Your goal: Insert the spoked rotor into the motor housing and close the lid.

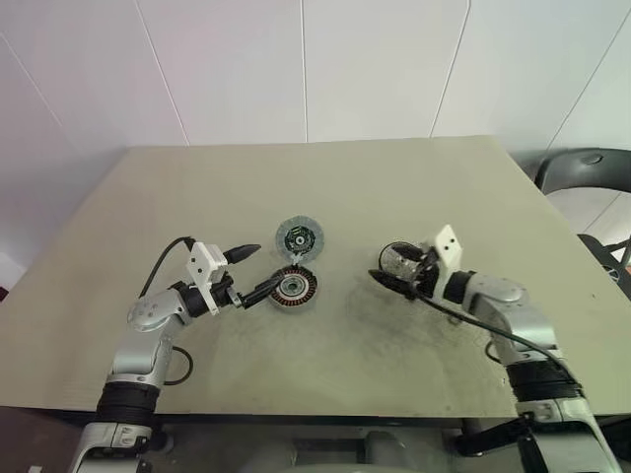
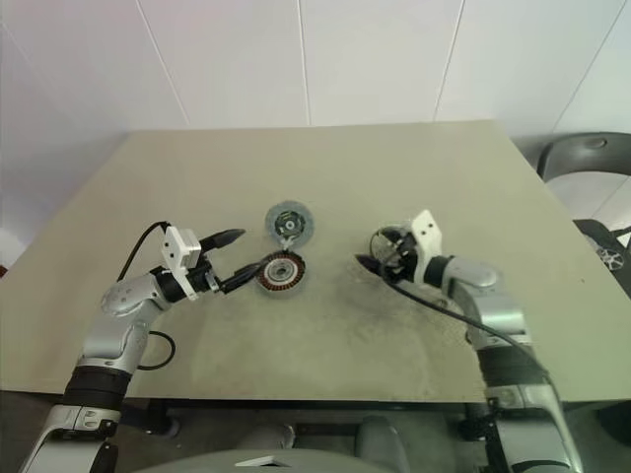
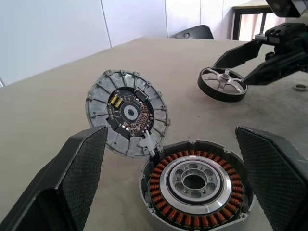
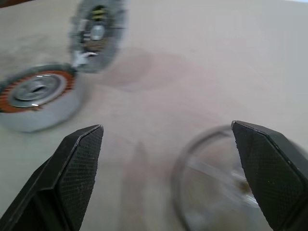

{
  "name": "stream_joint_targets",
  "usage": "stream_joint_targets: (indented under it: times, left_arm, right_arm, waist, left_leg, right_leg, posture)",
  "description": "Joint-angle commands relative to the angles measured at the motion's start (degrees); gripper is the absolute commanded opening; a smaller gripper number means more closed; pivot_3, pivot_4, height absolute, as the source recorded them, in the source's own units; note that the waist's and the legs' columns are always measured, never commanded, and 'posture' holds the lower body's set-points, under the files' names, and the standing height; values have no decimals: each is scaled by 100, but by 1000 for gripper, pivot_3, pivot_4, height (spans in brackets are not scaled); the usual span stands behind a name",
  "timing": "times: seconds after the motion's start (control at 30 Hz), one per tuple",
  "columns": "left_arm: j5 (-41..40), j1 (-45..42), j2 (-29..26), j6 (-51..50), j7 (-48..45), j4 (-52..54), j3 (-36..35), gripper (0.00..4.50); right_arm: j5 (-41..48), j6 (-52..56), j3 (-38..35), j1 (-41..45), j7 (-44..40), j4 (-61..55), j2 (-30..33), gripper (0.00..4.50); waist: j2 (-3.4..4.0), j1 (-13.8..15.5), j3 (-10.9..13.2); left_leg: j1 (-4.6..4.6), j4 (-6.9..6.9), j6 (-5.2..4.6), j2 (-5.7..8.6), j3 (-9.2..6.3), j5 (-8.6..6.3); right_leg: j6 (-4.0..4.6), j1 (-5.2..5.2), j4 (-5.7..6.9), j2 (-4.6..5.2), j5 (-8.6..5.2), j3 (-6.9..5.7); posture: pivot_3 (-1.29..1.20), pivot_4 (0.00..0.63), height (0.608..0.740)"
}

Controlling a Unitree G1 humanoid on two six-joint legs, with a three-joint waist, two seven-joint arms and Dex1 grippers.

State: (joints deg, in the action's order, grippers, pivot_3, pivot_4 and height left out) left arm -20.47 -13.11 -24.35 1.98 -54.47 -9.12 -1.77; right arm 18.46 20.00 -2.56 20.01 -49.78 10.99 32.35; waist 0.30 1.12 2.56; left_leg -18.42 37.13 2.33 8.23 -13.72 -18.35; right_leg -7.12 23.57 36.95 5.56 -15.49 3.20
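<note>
The motor housing (image 1: pixel 293 288) lies mid-surface, the lid (image 1: pixel 299 236) touching its far edge. The left end effector (image 1: pixel 252 272) is released beside the housing. The right end effector (image 1: pixel 392 266), also released, straddles the spoked rotor (image 3: pixel 223 83) to the right.

table (image 1: pixel 325 394): all parts lie on it | motor housing (image 1: pixel 293 288): near the middle | lid (image 1: pixel 299 237): just behind the housing, their edges touching | spoked rotor (image 1: pixel 399 262): well to the right of the housing | left gripper (image 1: pixel 251 273): just left of the housing | right gripper (image 1: pixel 386 264): at the rotor
</note>
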Motion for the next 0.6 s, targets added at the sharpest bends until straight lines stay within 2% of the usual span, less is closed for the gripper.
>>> stream_joint_targets:
  times: [0.03, 0.3, 0.6]
  left_arm:
    - [18, -137, 35, 128, -8, -36, -14, 4500]
    - [17, -295, 75, 153, -128, -243, 43, 4500]
    - [37, -457, 93, 103, -192, -354, 84, 4500]
  right_arm:
    - [175, 12, -467, -159, -301, 50, 484, 4476]
    - [188, 78, -807, -1014, -852, 2, 1294, 4476]
    - [208, 184, -872, -1597, -1135, -62, 1573, 4476]
  waist:
    - [-2, 17, -1]
    - [-5, 123, 0]
    - [-9, 118, 2]
  left_leg:
    - [0, -1, -1, 0, 0, -1]
    - [3, 2, -11, -9, 27, -6]
    - [8, 8, -20, -27, 70, -11]
  right_leg:
    - [0, 0, -1, 0, 0, 0]
    - [-2, 0, -6, 1, 4, 2]
    - [-7, -2, -34, 1, 34, 6]
  posture:
    - [0, 0, 740]
    - [0, 0, 740]
    - [0, 0, 740]
